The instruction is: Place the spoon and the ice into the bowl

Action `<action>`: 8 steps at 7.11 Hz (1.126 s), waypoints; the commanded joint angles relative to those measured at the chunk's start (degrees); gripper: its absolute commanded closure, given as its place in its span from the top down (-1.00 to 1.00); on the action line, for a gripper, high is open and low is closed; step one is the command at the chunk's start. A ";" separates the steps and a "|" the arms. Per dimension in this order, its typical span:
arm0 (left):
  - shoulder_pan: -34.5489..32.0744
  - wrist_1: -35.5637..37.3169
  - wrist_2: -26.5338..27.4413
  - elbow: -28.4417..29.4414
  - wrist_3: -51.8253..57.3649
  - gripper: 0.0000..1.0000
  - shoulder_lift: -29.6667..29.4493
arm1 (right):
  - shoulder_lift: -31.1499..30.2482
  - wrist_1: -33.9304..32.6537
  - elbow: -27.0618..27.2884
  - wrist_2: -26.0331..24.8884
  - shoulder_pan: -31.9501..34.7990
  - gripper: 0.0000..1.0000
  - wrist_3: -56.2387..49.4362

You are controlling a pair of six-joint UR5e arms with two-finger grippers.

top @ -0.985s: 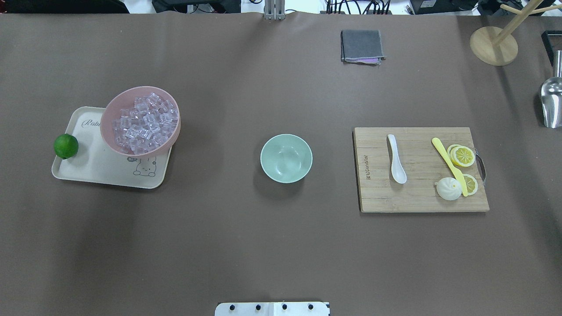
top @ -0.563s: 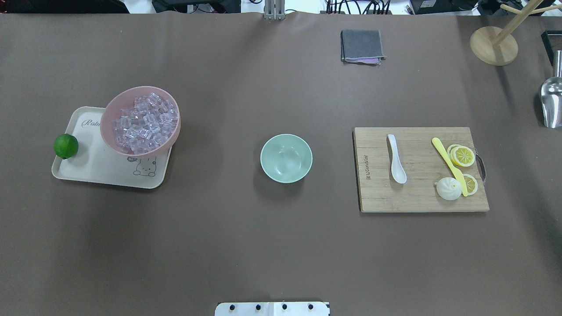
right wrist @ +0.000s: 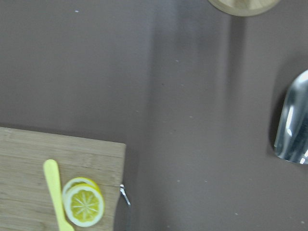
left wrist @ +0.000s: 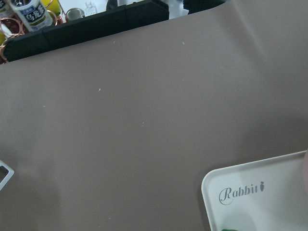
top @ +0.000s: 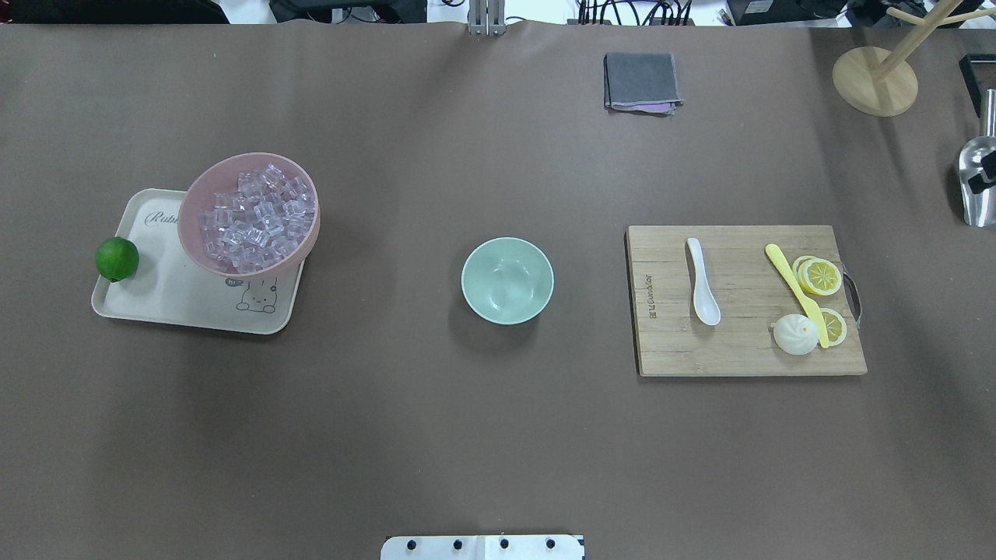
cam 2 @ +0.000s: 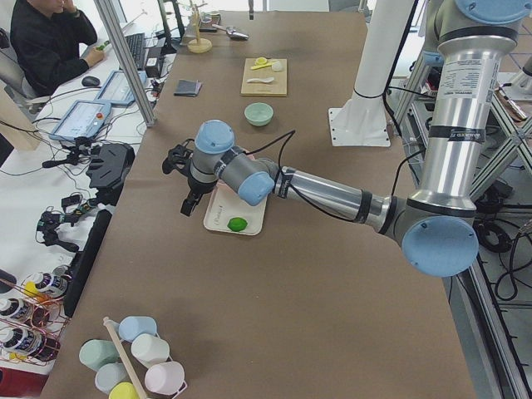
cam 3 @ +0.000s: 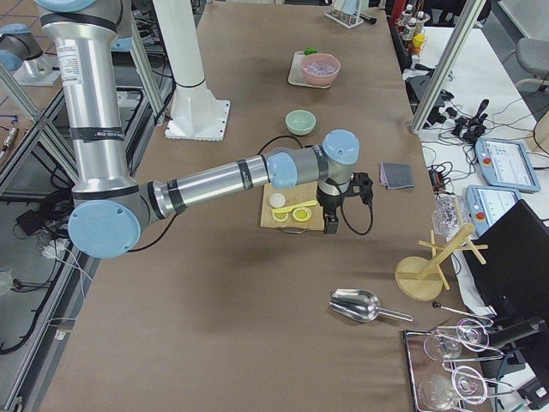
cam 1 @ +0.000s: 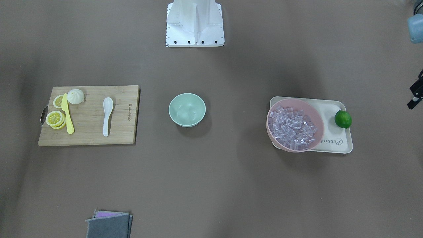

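Centrally bowl (top: 507, 280), bare table (top: 498, 435) all round; spoon (top: 703, 292) on board (top: 747, 350); left fingers (cam 2: 188, 204), right fingers (cam 3: 330, 225) at ends, gap cannot tell.

The left arm (cam 2: 324, 193) reaches from the robot's side across the desk (cam 2: 316, 332). Its end effector (cam 2: 188, 199) hangs over the operators' long edge, just beside a cream tray (cam 2: 218, 218); how its jaws stand cannot be told. A lime (cam 2: 237, 224) lies on the tray's near end. Further along, mid-desk, sits the mint-green bowl (cam 2: 258, 114), then a wooden cutting board (cam 2: 253, 83) carrying the white spoon (cam 2: 264, 80). A grey cloth (cam 2: 188, 87) lies near the operators' edge beside the board. A wooden stand (cam 2: 198, 43) and a metal scoop (cam 2: 237, 34) occupy the far end. Pastel cups (cam 2: 137, 362) cluster at the near corner on the operators' side.
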 commanded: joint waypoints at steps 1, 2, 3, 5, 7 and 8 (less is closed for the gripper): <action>3.60 1.08 0.24 -0.02 -5.74 0.96 -2.77 | 4.01 0.27 1.64 -0.94 -8.16 1.00 9.91; 4.23 0.73 0.33 -0.19 -6.14 0.96 -2.78 | 3.95 8.54 1.03 -4.25 -11.85 1.00 11.35; 4.67 -0.66 1.63 -0.28 -6.92 0.96 -2.26 | 3.34 16.28 0.33 -10.99 -17.02 1.00 18.76; 8.34 -2.78 4.72 0.33 -12.27 0.96 -2.69 | 5.69 20.99 -0.03 -12.55 -25.83 1.00 35.14; 10.64 -2.87 6.38 0.16 -14.48 0.96 -3.48 | 7.81 21.45 -0.73 -19.62 -31.90 1.00 39.04; 10.74 -2.87 6.48 0.16 -14.67 0.96 -3.83 | 8.94 21.54 -2.91 -20.54 -32.54 0.99 42.27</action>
